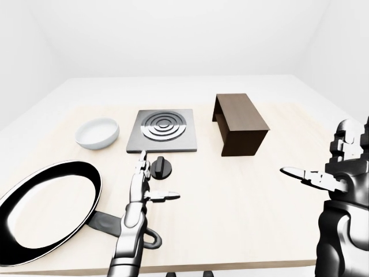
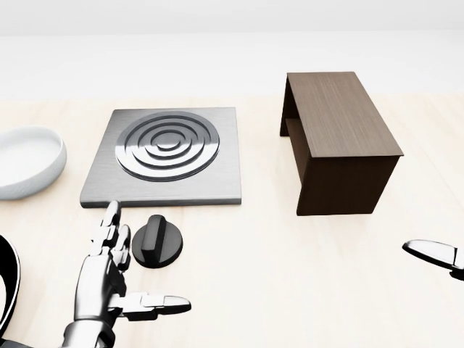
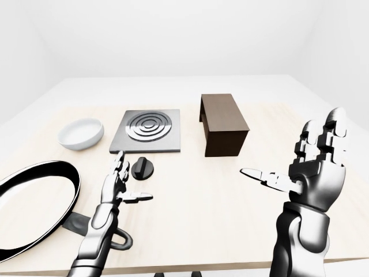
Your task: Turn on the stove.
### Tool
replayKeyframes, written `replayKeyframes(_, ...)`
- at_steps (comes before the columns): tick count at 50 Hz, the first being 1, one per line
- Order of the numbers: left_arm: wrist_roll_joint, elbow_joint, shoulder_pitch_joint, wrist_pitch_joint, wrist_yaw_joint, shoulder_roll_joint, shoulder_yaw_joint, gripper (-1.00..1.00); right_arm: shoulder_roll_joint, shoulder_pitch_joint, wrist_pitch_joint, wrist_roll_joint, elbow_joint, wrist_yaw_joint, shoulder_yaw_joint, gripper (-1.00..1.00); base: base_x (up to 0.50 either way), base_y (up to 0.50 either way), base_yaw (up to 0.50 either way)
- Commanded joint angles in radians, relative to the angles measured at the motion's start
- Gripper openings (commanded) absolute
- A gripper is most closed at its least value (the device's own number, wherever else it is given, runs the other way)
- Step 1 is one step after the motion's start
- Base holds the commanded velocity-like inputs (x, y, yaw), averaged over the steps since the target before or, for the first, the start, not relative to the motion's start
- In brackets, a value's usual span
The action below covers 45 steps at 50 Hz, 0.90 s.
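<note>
Stove (image 2: 165, 156) knob (image 2: 156, 241) sits just right of my left hand (image 2: 109, 279), fingers spread, empty; my right hand (image 3: 311, 164) hovers open, empty too.

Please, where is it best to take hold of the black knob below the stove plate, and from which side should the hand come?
Probably grip the raised ridge across the top of the knob, pinching its two long faces. The disc lies flat on the table, so coming from above seems best. The left hand is nearest, open just left of it, not touching.
</note>
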Motion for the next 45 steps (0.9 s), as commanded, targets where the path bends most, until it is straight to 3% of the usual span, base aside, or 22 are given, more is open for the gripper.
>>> replayKeyframes(1,0.011,0.063,-0.005,-0.004,-0.010,-0.010,-0.021,1.00,-0.001,0.000,0.000,-0.001,-0.002,0.001,-0.001,1.00,0.00,0.00,0.00)
replayKeyframes(34,0.020,0.152,-0.018,-0.004,-0.021,-0.020,-0.038,1.00,-0.001,-0.001,0.000,-0.002,0.004,0.000,-0.003,1.00,0.00,0.00,0.00)
replayKeyframes(45,0.035,0.087,0.024,-0.004,-0.024,-0.034,-0.072,1.00,-0.002,0.000,0.000,-0.003,0.012,0.000,-0.002,1.00,0.00,0.00,0.00)
